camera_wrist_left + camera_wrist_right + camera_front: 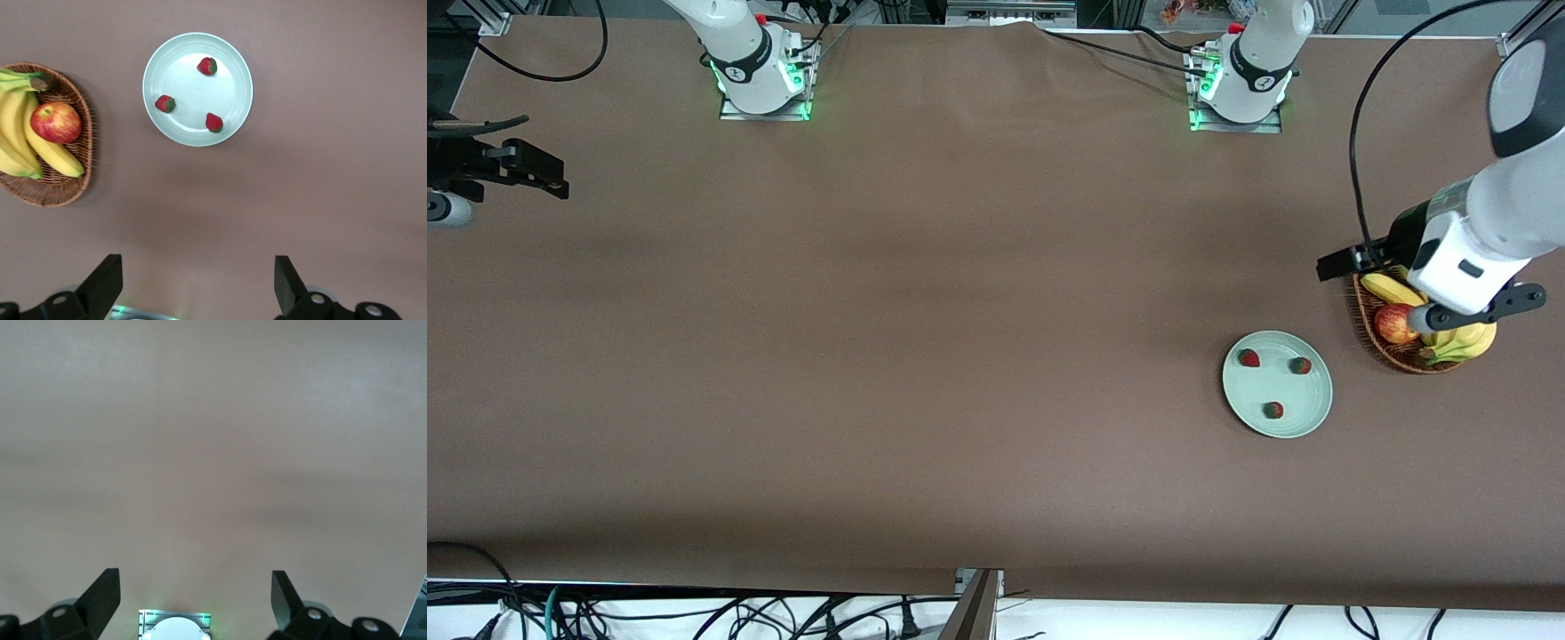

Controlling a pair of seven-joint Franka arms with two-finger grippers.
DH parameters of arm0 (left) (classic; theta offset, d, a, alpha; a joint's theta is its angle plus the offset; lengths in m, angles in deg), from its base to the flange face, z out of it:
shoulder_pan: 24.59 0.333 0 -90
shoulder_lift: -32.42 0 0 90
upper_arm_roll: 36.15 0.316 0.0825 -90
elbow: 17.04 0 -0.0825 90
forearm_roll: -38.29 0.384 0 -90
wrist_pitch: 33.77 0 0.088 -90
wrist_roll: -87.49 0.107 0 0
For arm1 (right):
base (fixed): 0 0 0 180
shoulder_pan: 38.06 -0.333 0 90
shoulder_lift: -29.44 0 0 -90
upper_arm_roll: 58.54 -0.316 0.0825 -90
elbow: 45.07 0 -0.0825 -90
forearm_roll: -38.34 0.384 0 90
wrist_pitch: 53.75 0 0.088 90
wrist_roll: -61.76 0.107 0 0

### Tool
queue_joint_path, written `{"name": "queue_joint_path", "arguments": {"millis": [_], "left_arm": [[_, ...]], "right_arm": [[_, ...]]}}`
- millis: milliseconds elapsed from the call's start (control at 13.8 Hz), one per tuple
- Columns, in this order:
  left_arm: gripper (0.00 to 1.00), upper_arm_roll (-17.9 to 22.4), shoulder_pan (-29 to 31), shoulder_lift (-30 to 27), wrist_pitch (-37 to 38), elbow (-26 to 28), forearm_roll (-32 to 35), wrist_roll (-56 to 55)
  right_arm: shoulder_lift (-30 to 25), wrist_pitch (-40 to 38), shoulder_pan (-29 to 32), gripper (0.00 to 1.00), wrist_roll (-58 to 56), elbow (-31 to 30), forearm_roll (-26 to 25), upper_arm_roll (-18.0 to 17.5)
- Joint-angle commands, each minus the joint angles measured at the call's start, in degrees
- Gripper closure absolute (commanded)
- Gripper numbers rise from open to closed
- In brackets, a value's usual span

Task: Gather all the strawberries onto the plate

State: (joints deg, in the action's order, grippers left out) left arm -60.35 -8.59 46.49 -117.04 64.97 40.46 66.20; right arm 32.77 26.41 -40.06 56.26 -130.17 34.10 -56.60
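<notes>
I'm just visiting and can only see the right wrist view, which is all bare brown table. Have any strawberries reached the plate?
Observer: Yes. All three strawberries lie on the plate, apart from one another.
Operator: Where are the arms?
Observer: The left gripper hangs by the wicker basket beside the plate, fingers open and empty. Your right gripper waits open at the right arm's end of the table.

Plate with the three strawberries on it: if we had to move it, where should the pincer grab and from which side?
Grip the raised rim of the plate, judged best at the edge toward the right arm's end of the table. That stretch is bare, the strawberries sit inward, and the wicker basket crowds the edge toward the left arm's end. Come from above, one finger inside the rim, one outside.
</notes>
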Motion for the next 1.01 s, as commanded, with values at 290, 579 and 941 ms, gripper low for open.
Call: {"name": "queue_joint_path", "arguments": {"millis": [290, 579, 941], "left_arm": [[0.00, 16.7, -13.8, -6.5, 4.2, 0.9, -0.6, 8.0], [0.00, 24.2, -18.8, -18.5, -2.1, 15.4, -6.6, 20.7], [0.00, 23.7, -18.6, -18.7, -5.6, 16.0, -5.8, 19.8]], "right_arm": [[-0.2, 0.1, 0.6, 0.00, -0.5, 0.2, 0.9, -0.2], [-0.2, 0.0, 0.6, 0.00, -0.6, 0.3, 0.9, -0.1], [-0.2, 0.0, 0.5, 0.00, -0.5, 0.2, 0.9, -0.2]]}}
